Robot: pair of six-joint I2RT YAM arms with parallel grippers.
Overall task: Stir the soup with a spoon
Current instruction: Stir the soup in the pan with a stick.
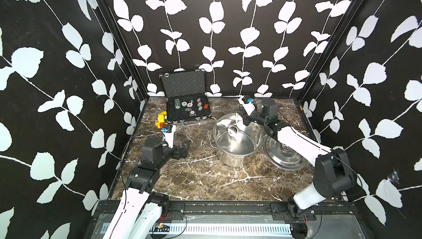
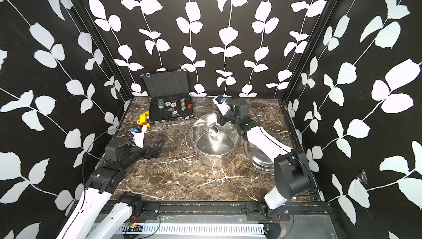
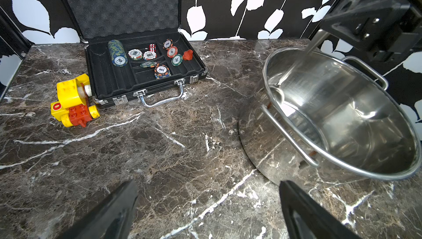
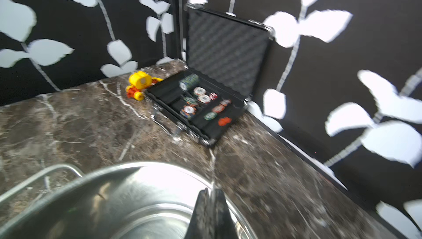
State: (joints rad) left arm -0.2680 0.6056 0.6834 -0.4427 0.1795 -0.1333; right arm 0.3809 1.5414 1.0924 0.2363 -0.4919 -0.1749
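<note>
The right gripper [image 1: 240,115] is pinched shut on the thin handle of the spoon [image 1: 233,131], just above the far rim of the pot [image 1: 228,160]. The spoon's small bowl hangs inside the pot, above its base. The left gripper [image 1: 185,147] stands wide and empty over bare table, left of the pot and apart from it. No liquid shows in the pot, only bright steel. The main risk, as I judge it, is that nothing braces the pot. If the spoon's bowl drags on the wall, the pot could slide right into the lid [image 1: 283,158] just beside it, or left toward the case [image 1: 187,110]. A narrow pinch on so slim a handle could also let the spoon pivot or slip, and the gripper sits close enough to the rim to knock it. Both top views show the spoon's bowl and, unlike either wrist view, the lid. The left wrist view shows what they hide: the blurred handle [image 3: 316,41] runs from the right gripper [image 3: 365,20] down into the pot, with both pot handles clear. The right wrist view is smeared, showing only the closed fingertips [image 4: 203,203] over the rim [image 4: 148,164] and no spoon bowl.
</note>
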